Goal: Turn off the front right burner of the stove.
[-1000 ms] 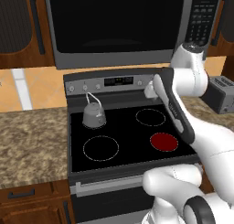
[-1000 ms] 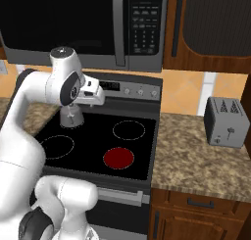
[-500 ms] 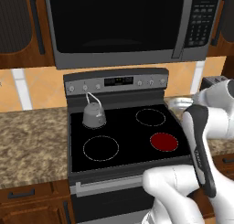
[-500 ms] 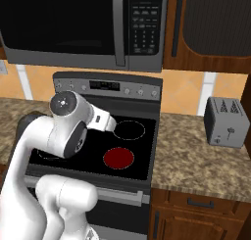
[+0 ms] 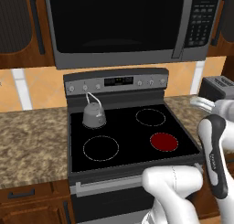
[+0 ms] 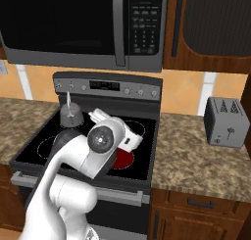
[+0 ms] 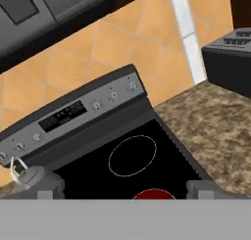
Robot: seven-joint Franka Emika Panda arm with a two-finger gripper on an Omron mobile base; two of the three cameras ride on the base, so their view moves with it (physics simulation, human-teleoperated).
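On the black glass of the stove (image 5: 114, 141), the front right burner (image 5: 164, 141) glows solid red at the near right corner, so it reads as on and the task is not done. Gripper (image 7: 125, 191) hangs above and in front of the cooktop, tilted toward the back panel; its finger tips (image 7: 48, 190) stand wide apart with nothing between them.

Risks as I see them:
- Wrong knob. Back panel (image 7: 73, 115) carries three knobs left of the display (image 5: 118, 81) and three right of it, all small and alike. Nothing visible says which one drives the red zone. Pick by guess and a different zone changes, red one stays lit.
- Jaw width. Fingers are far wider than any knob (image 7: 131, 86). Close off-centre and one pad lands first, the knob slips or the hand skids along the steel.
- Reach path. Going for the panel means crossing over the hot zone and the rear right ring (image 7: 132, 156). Dropping too low risks the fingers dragging on glass.
- Kettle (image 5: 93, 115) sits on the rear left zone, just below the left knobs. A sweep to that side could clip its handle.
- Toaster (image 6: 226, 122) on the right counter is near the elbow in the left base view; a wide swing could bump it.
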